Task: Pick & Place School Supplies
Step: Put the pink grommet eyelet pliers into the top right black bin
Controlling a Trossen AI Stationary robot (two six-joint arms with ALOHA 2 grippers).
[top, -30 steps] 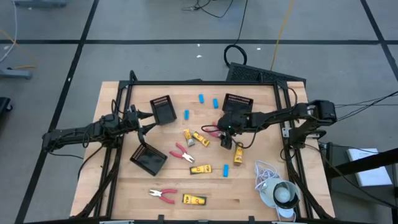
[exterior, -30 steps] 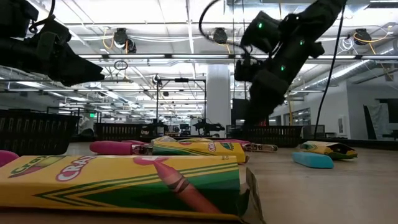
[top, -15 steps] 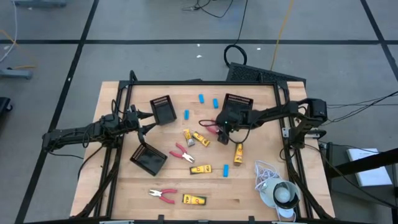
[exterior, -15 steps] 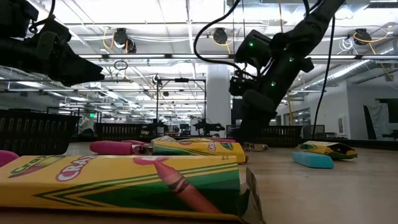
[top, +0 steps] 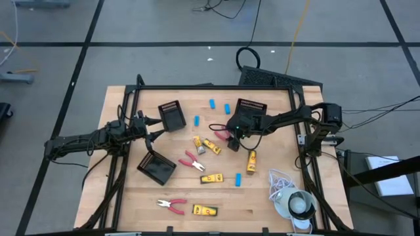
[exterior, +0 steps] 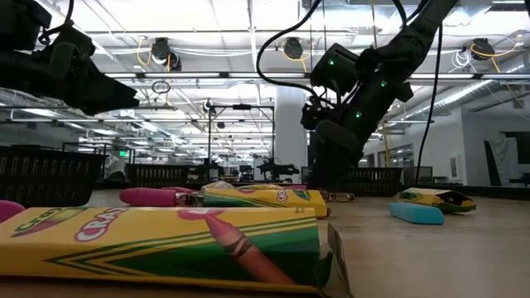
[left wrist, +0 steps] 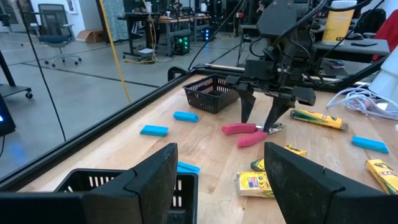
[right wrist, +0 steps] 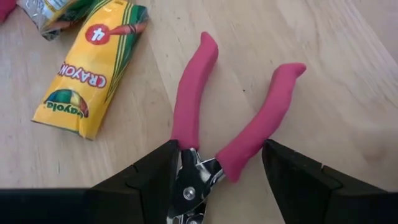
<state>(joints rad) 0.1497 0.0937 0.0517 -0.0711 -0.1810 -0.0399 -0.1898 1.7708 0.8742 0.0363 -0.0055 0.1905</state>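
The pink-handled pliers (right wrist: 233, 134) lie flat on the wooden table (top: 262, 203) near its middle, and the right gripper (right wrist: 214, 171) stands over their metal head with its fingers spread to either side, closed on nothing. Only the right wrist view shows this closely: the two pink handles splay away from the fingers, and a yellow crayon box (right wrist: 90, 74) lies just beside them. The left wrist view shows the same from the side, the right gripper's tips (left wrist: 264, 118) down at the pliers (left wrist: 245, 132). From above, the right gripper (top: 235, 134) hides most of that tool; the left gripper (top: 154, 128), fingers also apart and empty, waits beside a black slotted tray (top: 172, 116). The high view gives the count: three pink-handled pliers, five yellow crayon boxes, four light-blue erasers and three black trays, plus a white cord with a round grey-white object (top: 298, 204) at the table's near right corner. The low view adds only a crayon box (exterior: 166, 244) close up.
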